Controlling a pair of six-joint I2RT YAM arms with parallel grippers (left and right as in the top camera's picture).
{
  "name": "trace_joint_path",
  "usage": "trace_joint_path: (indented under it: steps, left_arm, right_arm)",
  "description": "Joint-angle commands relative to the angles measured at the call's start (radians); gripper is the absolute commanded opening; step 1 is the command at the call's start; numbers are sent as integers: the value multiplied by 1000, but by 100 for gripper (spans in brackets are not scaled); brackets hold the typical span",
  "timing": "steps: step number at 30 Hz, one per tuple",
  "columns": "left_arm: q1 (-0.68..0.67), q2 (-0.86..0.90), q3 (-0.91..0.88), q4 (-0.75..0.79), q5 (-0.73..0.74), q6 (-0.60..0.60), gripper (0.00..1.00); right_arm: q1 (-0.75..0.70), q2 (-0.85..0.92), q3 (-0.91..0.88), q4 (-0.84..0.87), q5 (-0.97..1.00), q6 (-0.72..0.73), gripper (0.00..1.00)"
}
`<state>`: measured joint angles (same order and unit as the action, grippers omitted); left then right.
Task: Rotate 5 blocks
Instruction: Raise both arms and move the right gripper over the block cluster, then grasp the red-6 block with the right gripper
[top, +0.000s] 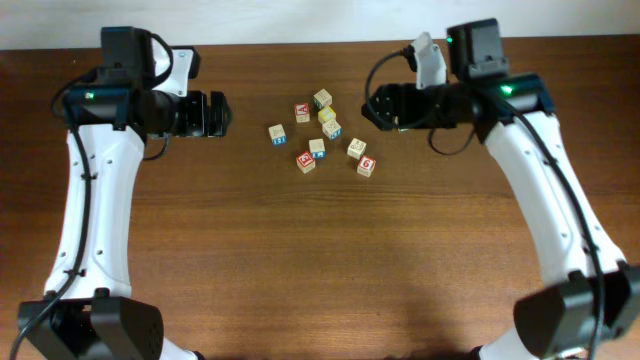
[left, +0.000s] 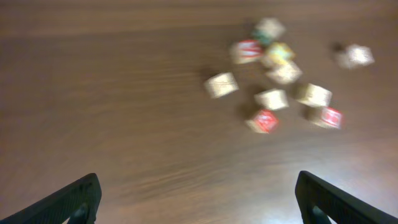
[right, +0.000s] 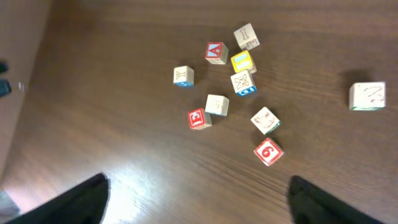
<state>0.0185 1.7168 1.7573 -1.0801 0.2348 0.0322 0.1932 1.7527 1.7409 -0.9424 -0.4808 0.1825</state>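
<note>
Pale-wood alphabet blocks (top: 317, 148) lie clustered upper centre of the overhead frame on the table (top: 320, 260), the red "6" block (top: 366, 165) lowest right. Left tool (left: 198, 183) and right tool (right: 198, 183) hover spread, empty, flanking them, likely for reach.

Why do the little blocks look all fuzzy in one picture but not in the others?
Left wrist view: the blocks look smeared and soft, maybe from motion or poor focus. Right wrist view: sharp, the red 6 block reads clearly, and there is a bright glare patch on the table. Overhead view: even light, the blocks small but crisp.
</note>
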Motion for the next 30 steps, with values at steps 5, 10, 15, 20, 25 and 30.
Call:
trace_joint_path:
  steps: [5,10,15,20,25,30]
  left_arm:
    - [-10,21,20,2,-258,-283,98]
    - [-10,41,17,2,-258,-302,97]
    - [-10,56,17,7,-257,-310,98]
    - [-10,77,17,13,-257,-320,100]
    - [-10,110,17,10,-257,-325,99]
    - [-10,116,17,10,-257,-325,100]
  right_arm:
    - [74,201,34,-1,264,220,69]
    - [89,308,34,-5,339,335,63]
    - [90,404,34,-16,332,351,62]
    - [118,468,34,-5,327,350,62]
    - [143,488,34,6,390,351,57]
    - [148,488,32,-5,438,377,44]
